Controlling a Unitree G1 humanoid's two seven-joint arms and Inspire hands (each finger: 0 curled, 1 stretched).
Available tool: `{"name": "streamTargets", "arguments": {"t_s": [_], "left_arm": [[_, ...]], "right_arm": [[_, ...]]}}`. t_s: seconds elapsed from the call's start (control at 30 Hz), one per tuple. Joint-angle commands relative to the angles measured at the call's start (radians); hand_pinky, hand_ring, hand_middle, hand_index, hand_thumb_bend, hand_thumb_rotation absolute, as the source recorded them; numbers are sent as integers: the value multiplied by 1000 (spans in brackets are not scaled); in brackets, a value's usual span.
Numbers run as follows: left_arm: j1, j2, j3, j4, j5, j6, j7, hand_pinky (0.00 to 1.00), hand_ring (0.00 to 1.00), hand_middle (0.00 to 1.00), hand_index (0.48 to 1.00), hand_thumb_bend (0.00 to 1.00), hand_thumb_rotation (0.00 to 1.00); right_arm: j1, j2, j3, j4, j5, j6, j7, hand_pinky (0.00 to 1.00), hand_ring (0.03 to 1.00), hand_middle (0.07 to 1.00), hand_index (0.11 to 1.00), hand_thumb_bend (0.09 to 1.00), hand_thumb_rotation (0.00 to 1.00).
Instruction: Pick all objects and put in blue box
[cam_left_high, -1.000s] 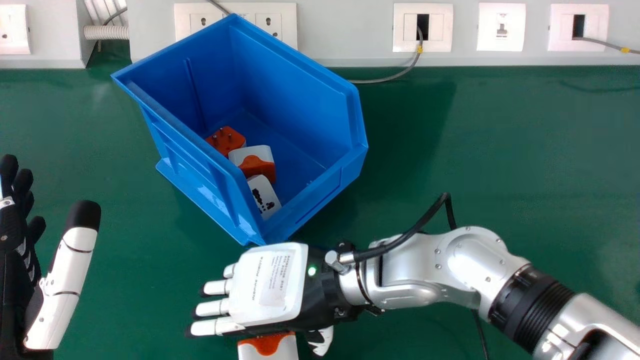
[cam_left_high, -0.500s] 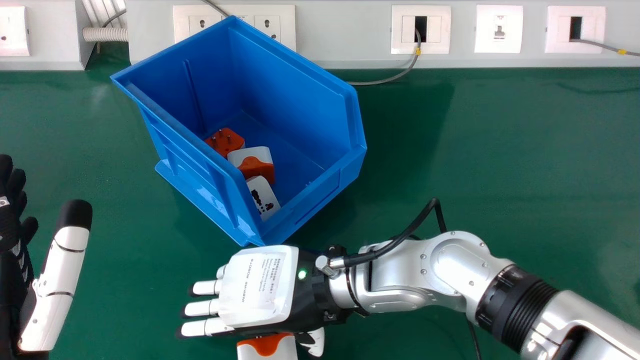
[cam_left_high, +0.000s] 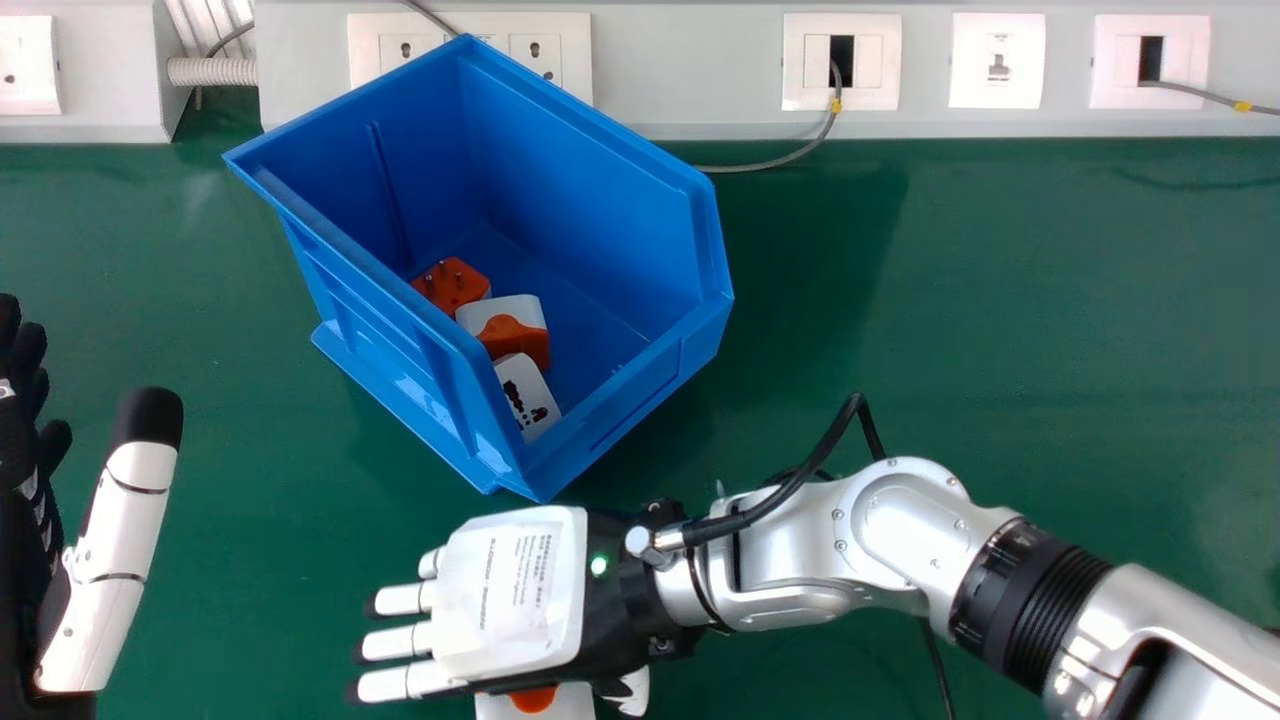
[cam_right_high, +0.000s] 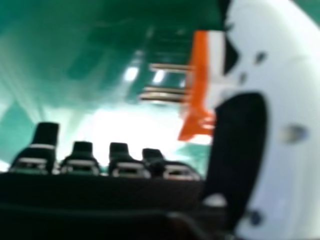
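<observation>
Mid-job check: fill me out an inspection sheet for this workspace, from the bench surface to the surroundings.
Surface: glossy green tabletop, reflecting light.
Job's things: blue plastic box holding an orange plug adapter, a white-and-orange one and a white one; another orange-and-white adapter outside, partly hidden beneath the right hand.
Clutter: nothing seen.
Grippers: right hand palm down, fingers straight, contact with the adapter unclear; left hand open, empty, at the head view's left edge.
Cables: black cable along the right arm; two thin grey cables at the wall outlets.
Surroundings: pale grey wall trunking, white outlet plates.
</observation>
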Motion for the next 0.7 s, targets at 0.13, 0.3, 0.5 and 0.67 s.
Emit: {"name": "streamTargets", "arguments": {"t_s": [0.13, 0.3, 0.5, 0.67], "left_arm": [[-3, -3, 7, -13, -6, -17, 9, 964, 1000, 1000, 1000, 649, 850], [3, -7, 9, -16, -12, -19, 8, 964, 1000, 1000, 1000, 657, 850], [3, -7, 8, -14, -8, -21, 11, 964, 1000, 1000, 1000, 666, 851], [4, -9, 5, -19, -8, -19, 11, 963, 1000, 1000, 1000, 666, 851]], "right_arm": [[18, -27, 59, 25, -42, -30, -19, 914, 1000, 1000, 986, 562, 20], [21, -29, 74, 34, -45, -26, -40, 915, 1000, 1000, 980, 547, 29], [37, -32, 85, 61, -41, -19, -78, 889, 988, 989, 935, 555, 41], [39, -29, 96, 78, -50, -5, -85, 878, 982, 984, 929, 578, 54]]}}
